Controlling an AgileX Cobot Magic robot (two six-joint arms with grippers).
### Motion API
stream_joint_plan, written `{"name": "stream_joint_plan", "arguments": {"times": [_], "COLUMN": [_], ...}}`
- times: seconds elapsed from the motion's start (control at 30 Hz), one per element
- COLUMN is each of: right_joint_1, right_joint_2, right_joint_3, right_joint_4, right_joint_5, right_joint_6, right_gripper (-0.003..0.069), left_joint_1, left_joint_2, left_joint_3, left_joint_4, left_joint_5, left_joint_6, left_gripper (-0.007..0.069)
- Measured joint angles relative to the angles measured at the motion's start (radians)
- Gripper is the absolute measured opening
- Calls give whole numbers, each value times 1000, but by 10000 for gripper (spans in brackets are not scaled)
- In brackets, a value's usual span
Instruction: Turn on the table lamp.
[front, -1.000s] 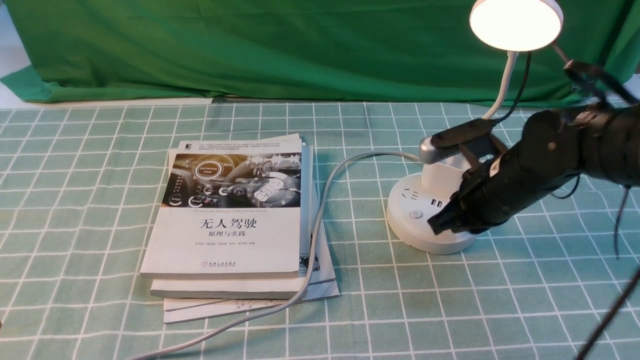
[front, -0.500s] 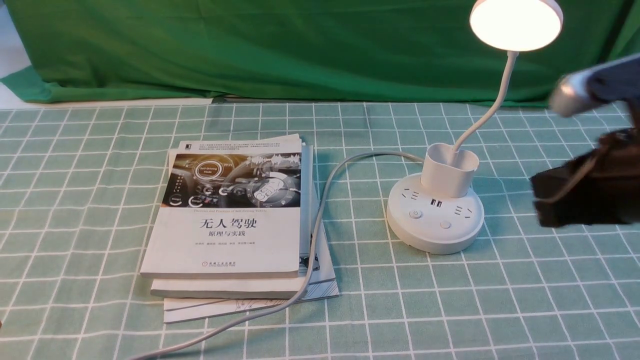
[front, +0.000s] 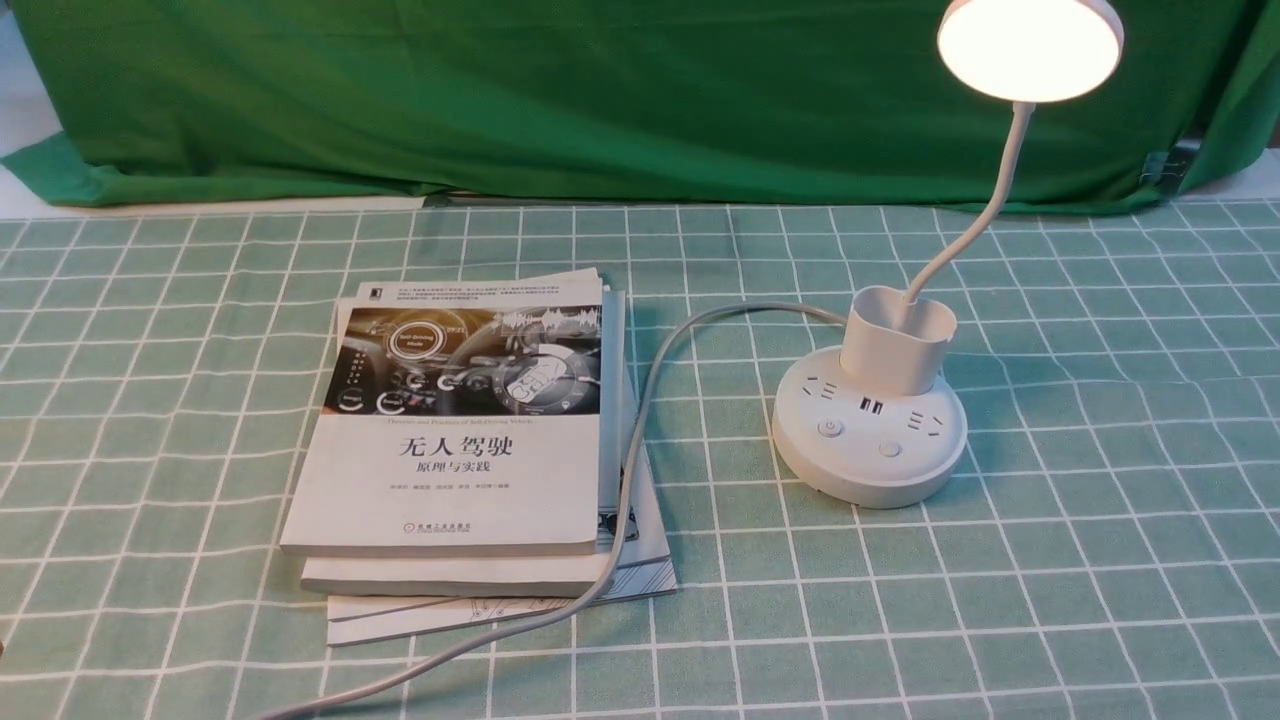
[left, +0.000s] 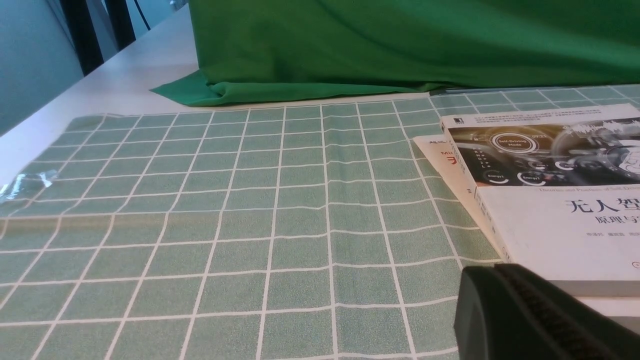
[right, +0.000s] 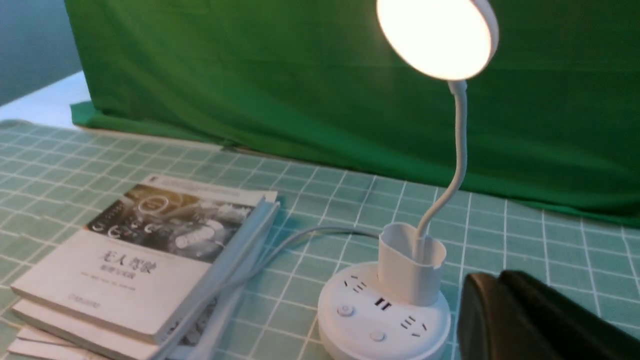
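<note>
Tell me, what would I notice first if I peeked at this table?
The table lamp on the right, its round head glowing warm against the green curtain. Next, the stack of books lying left of it on the checked cloth, with a grey cord draped over their right edge.

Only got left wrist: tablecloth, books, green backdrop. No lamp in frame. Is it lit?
Observer: Yes. Front view shows the table lamp with its disc head glowing.
Operator: Anything on the buttons?
Observer: No. Both buttons on the base are uncovered; no arm shows in front view.
Operator: Cord?
Observer: The grey cord runs from behind the base, over the right edge of the books, toward the near table edge.
</note>
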Motion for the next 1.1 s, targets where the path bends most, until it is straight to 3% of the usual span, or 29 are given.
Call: {"name": "stream_joint_plan", "arguments": {"times": [0.2,0.43,0.7,0.8,0.93,1.1], "right_joint_1": [0,-7,-165,-282,-352,-361], "right_joint_2": [-42,-82,-315,-403,-410,-410], "right_joint_3": [19,142,381,497,539,546], "right_joint_4": [0,-45,-149,-187,-196,-198], "right_joint_5": [31,-104,-154,-158,-126,-96], "right_joint_6": [0,9,216,305,324,324], "right_gripper": [97,122,141,147,158,172], "left_joint_1": [0,0,0,0,0,0], "left_joint_2": [0,0,0,0,0,0], "left_joint_3": [0,0,0,0,0,0], "left_joint_4": [0,0,0,0,0,0], "left_joint_5": [0,0,0,0,-1,0], "left_joint_6": [0,0,0,0,0,0], "left_gripper": [21,21,21,21,21,21]}}
